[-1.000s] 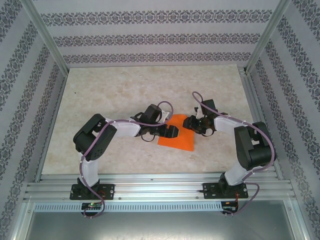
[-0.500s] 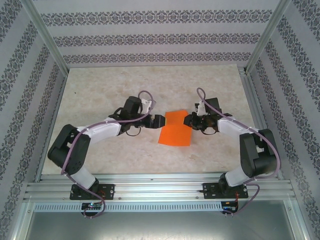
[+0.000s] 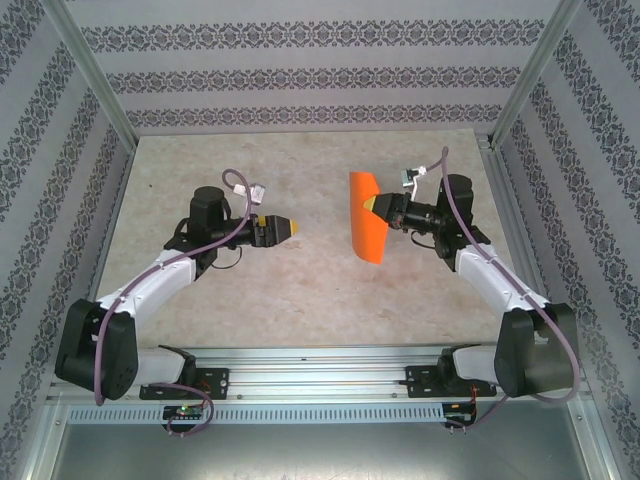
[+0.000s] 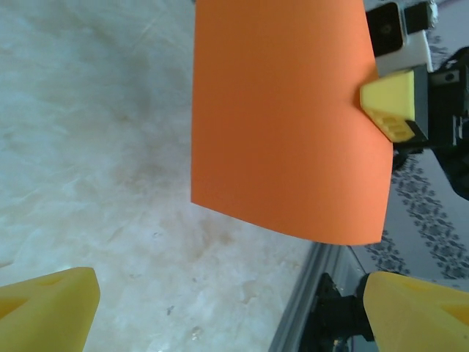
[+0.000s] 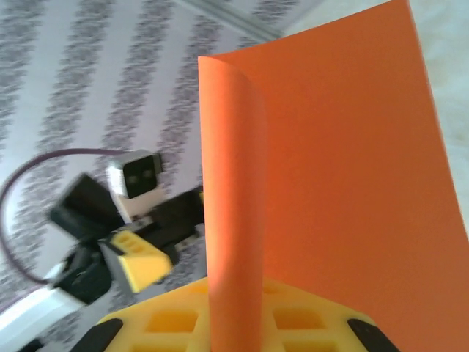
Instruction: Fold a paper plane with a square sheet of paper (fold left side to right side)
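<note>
Currently the right gripper [image 3: 376, 204] is closed on 1 edge of the square sheet of paper [image 3: 365, 225] — the sheet emerges from the pinch between its yellow fingers [image 5: 176, 301] and stands on edge, apparently lifted clear of the table [image 3: 300, 290], right of centre. The free side curls over slightly, as thin paper does when supported along 1 edge only. No crease is visible; the sheet looks unfolded.

The left gripper [image 3: 285, 228] hovers well apart from the sheet, on its left, pointed straight at it. Its 2 jaws stand wide apart and hold nothing. From the left wrist, the flat orange face sits ahead, beyond the fingertips.

Judgement: the sheet is presented upright so that the open left gripper can take the opposite edge — a likely lead-in to carrying the left side over to the right. The fold itself is not yet started. Risk: a 1-edge hold lets the sheet swing or buckle on contact.
</note>
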Robot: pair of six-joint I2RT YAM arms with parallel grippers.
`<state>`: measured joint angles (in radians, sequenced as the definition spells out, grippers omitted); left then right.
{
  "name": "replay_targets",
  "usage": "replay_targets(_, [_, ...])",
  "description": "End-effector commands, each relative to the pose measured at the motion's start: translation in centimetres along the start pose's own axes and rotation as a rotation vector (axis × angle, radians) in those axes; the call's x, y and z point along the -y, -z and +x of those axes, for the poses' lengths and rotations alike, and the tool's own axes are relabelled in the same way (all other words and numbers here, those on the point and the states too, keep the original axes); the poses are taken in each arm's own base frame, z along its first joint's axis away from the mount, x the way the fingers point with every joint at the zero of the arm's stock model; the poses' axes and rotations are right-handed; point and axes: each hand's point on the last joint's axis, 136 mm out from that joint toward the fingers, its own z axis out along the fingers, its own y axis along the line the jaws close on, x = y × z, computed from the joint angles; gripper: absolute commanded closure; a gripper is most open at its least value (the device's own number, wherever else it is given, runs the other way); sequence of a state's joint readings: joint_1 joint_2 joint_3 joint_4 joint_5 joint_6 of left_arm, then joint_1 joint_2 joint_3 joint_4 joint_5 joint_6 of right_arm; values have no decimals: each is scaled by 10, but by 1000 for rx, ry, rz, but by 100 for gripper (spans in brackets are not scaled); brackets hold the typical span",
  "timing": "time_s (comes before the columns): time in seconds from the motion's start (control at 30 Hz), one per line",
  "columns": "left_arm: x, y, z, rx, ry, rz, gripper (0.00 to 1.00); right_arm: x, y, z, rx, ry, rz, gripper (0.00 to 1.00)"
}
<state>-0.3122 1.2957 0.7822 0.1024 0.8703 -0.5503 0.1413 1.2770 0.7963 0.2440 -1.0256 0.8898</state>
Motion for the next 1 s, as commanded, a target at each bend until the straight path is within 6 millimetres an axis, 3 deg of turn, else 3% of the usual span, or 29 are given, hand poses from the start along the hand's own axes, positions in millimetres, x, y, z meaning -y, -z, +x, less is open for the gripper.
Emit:
replay_targets(0.0, [52, 12, -25, 34, -195, 164, 5, -84, 14, -9, -26, 169, -214, 84])
replay_targets(0.1, [73, 17, -32, 39, -275, 225, 4, -128, 22, -4, -57, 260, -314, 84])
replay_targets(0.2, [91, 20, -37, 37, -340, 275, 3, -158, 27, 3, -86, 322, -383, 84])
replay_targets(0.43, [126, 16, -37, 8, -445, 369, 2, -196, 27, 18, -134, 396, -482, 84])
replay_targets(0.57, [143, 14, -30, -20, -484, 424, 5, -196, 24, 17, -134, 383, -488, 84])
replay_targets(0.7, [150, 15, -26, -27, -504, 433, 24, -186, 20, 13, -121, 376, -469, 83])
replay_targets(0.87, [139, 15, -20, -18, -471, 374, 71, -156, 19, -1, -74, 334, -379, 83])
replay_targets(0.97, [121, 11, -14, -13, -409, 312, 90, -128, 20, -8, -41, 309, -300, 80])
